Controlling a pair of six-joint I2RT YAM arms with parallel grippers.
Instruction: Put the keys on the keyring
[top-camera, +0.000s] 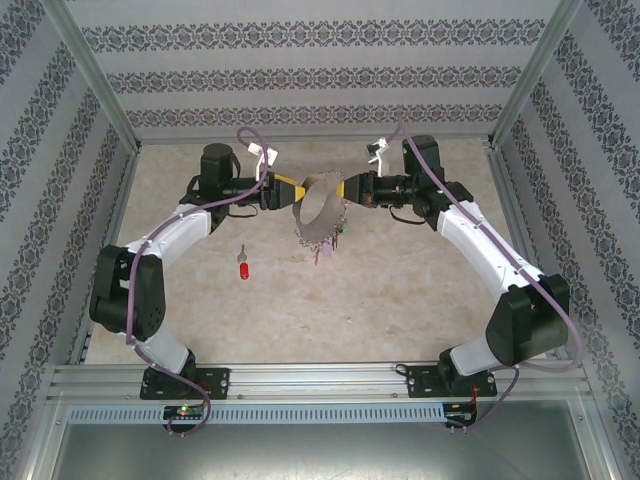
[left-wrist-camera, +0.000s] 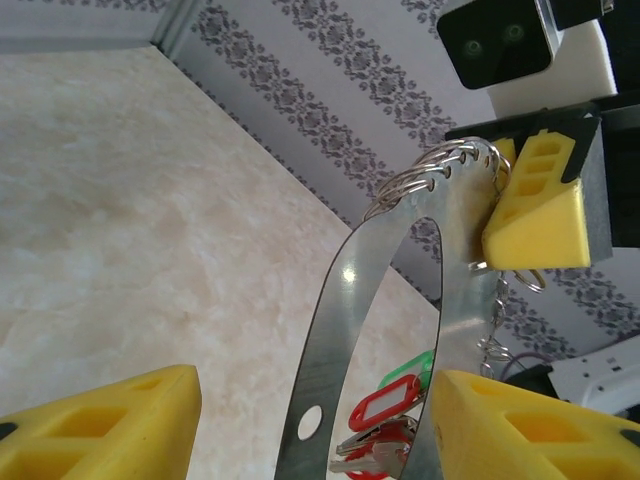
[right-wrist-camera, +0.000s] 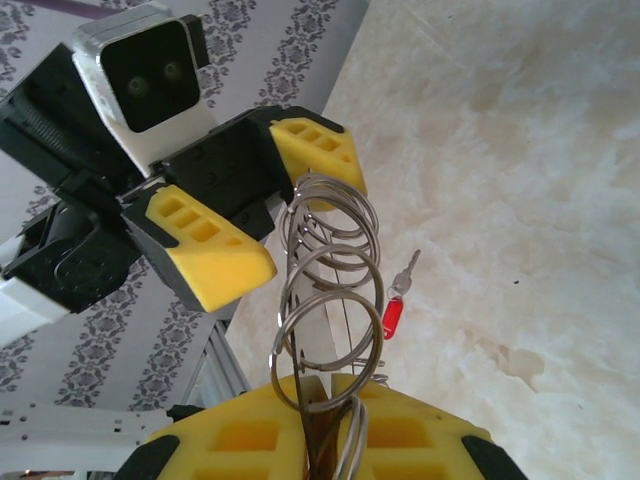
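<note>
**Desk:** How far along are we with the keys?

**Me:** About halfway, I'd judge. Starting nearest my end, the solid red key (top-camera: 243, 270) lies loose on the table (top-camera: 400, 290), tag toward me and blade pointing away. That one is not on yet. Farther out, in the left wrist view, the windowed red key (left-wrist-camera: 388, 405) hangs in the bunch under the keyring (top-camera: 320, 205), just below a green tag (left-wrist-camera: 412, 363). I read that one as done, though I can't make out its link to the loop.

**Desk:** And the claws?

**Me:** The right claw (top-camera: 350, 188) is clamped on one side of the keyring and holds it up off the table. The left claw (top-camera: 288, 192) faces it from the other side with its jaws apart. Its fingers (left-wrist-camera: 110, 420) stand either side of the loop's flat band, and one of them is just beside the band. I see no pinch, so I call it unclamped.

**Desk:** Where does the loose key sit relative to them?

**Me:** It is down on the table, on my side of the left claw and a little to its left, well apart from both claws and from the ring. In the right wrist view it shows beyond the stack of small rings (right-wrist-camera: 325, 265). What's left is to close the left claw on the keyring's band and let go with the right, then fetch the loose key and thread it on.
</note>
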